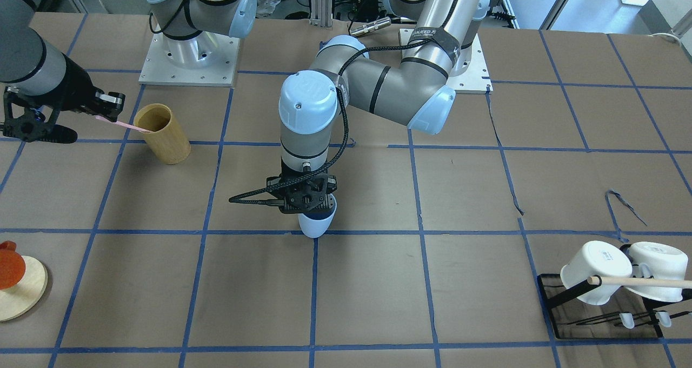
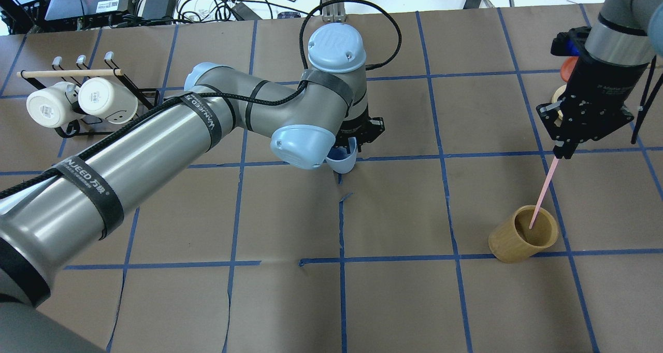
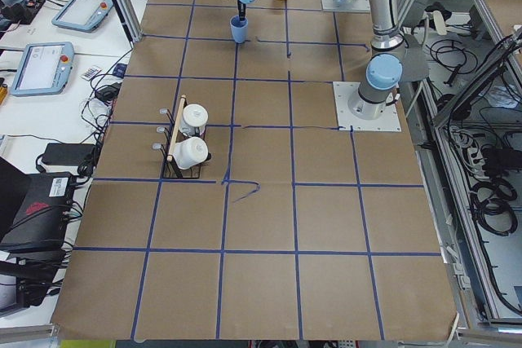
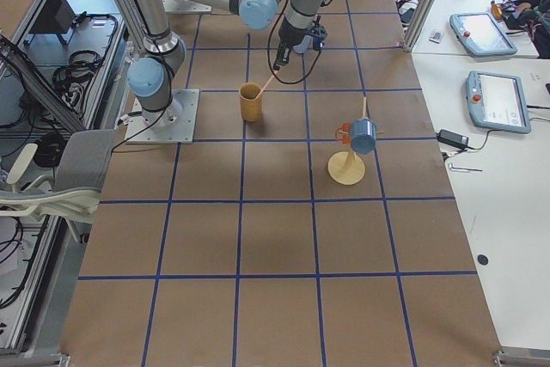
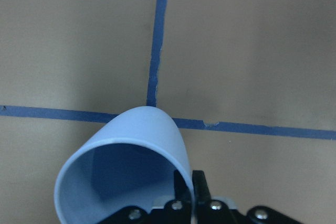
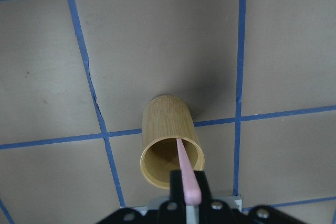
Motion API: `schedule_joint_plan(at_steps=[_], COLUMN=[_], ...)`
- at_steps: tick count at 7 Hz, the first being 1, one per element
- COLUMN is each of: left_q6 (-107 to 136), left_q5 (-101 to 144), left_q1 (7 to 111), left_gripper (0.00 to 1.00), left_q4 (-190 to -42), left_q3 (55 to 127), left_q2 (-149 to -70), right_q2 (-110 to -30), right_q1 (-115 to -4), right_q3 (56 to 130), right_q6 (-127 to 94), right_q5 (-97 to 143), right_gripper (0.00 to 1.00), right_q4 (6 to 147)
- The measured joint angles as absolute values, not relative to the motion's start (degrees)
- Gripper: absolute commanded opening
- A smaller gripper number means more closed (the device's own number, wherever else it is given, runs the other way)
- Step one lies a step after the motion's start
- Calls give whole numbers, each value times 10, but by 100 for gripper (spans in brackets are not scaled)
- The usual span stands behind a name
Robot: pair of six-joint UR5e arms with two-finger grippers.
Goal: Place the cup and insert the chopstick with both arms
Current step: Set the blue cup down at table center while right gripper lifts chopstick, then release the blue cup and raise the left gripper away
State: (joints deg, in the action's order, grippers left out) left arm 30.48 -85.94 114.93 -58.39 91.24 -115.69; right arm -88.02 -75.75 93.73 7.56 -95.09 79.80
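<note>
Brown paper ruled into squares by blue tape covers the long table, and two grey UR5e arms reach out over it from bolted base plates. The left arm stretches to mid-table. The right arm leans over the robot's right side.

At the table's far left end stands a black wire rack. It carries two white mugs hung side by side under a wooden dowel. At the opposite end sits a wooden cup stand on a round base, with a dark blue mug and an orange one on its pegs.

A bamboo holder stands upright, mouth open, beside a tape line below the right arm.

At a tape crossing near the centre, the left gripper points straight down and pinches the wall of a pale blue cup at its rim, one finger inside and one outside. The cup is mouth up, and its base is at the paper. Whether it touches cannot be told.

The right gripper is clamped on the thick end of a pink chopstick. The stick slants down from the fingers, and its thin tip is inside the mouth of the holder.
</note>
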Motion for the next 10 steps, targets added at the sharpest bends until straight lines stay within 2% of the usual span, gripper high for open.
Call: schedule_joint_plan(at_steps=[2,6,8,10], left_q6=[262,-12,-111,-131], left_q5=[-839,-843,-845,-846], left_q1=[1128,942,866,847], left_gripper=[100,100,100,100], left_q4=[-599,-732,-760,-768], left_q3=[902,893,894,899], left_q2=[-1122,-997,-970,-954], right_q2=[-883,-885,-883,-869], right_q1=[-758,-761,-765,-798], right_q3=[901,851,835,831], right_q6=[74,56,49,14], right_q5=[-947,-920,-893,-860], right_gripper=[0,0,0,0], right_q4=[792,769,763,822])
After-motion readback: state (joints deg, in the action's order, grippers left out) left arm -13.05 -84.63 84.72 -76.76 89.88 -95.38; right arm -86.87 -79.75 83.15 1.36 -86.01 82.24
